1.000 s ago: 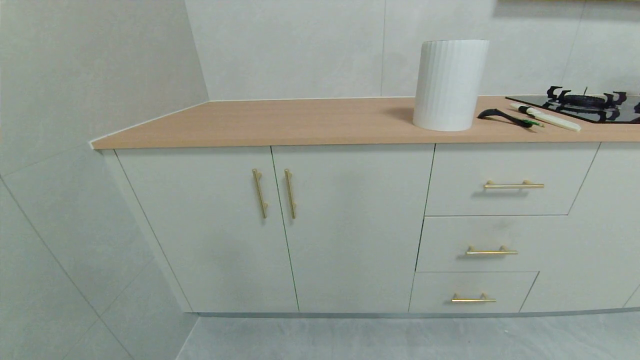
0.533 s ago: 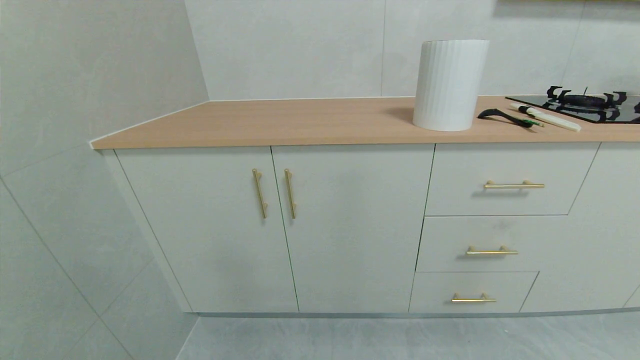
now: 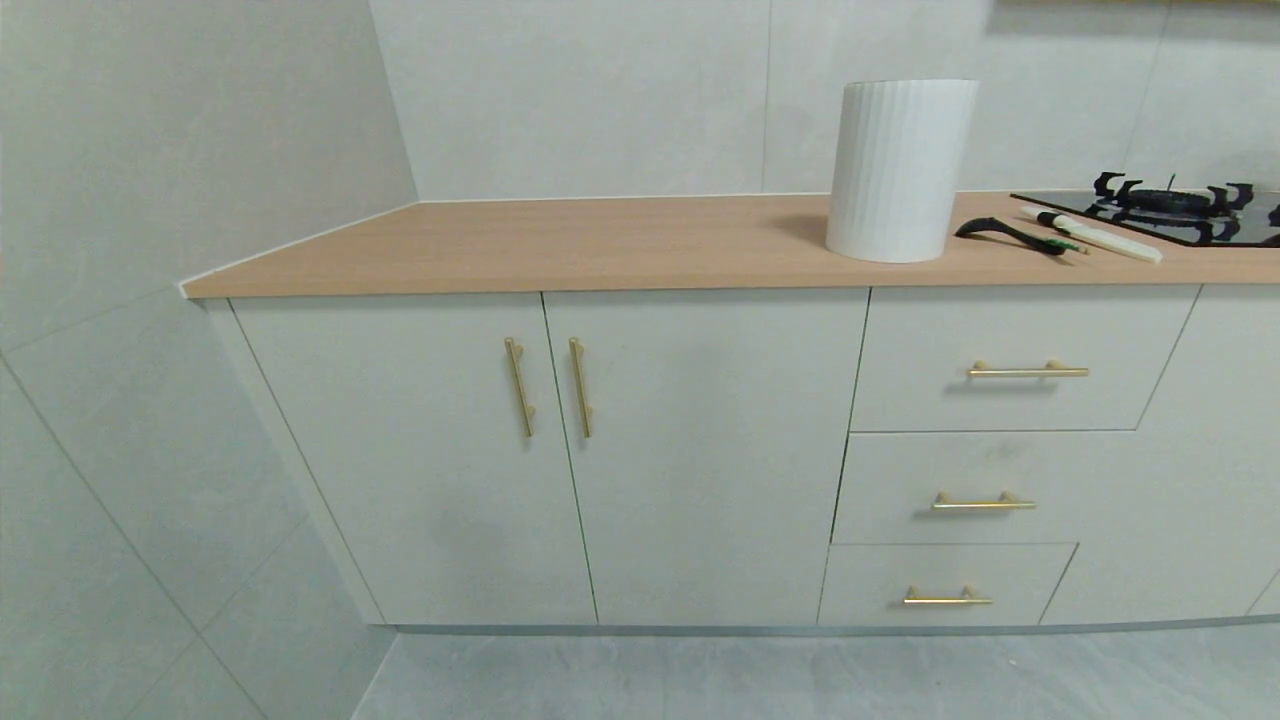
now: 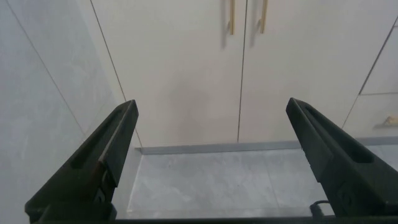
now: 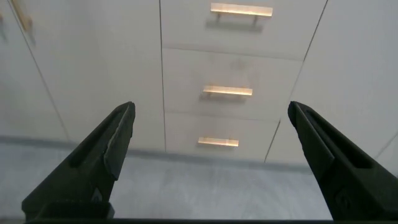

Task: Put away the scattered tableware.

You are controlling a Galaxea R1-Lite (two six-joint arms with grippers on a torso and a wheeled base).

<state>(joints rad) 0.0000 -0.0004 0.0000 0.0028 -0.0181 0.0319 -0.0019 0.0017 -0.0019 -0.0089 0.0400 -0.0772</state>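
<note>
Two spread empty: left gripper (image 4: 210, 107), right gripper (image 5: 210, 109); wood counter (image 3: 600, 245) w/ white canister (image 3: 900, 170), prob. utensils (image 3: 1010, 235), tiled walls (image 3: 600, 90)

Both arms: grippers spread, empty.
Left gripper (image 4: 211, 109) jaws wide apart; right gripper (image 5: 211, 109) likewise, nothing between fingers.

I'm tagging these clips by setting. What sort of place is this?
Most likely a kitchen: a wooden countertop over cabinet drawers, a gas hob, and utensils lying beside a white ribbed container.
</note>
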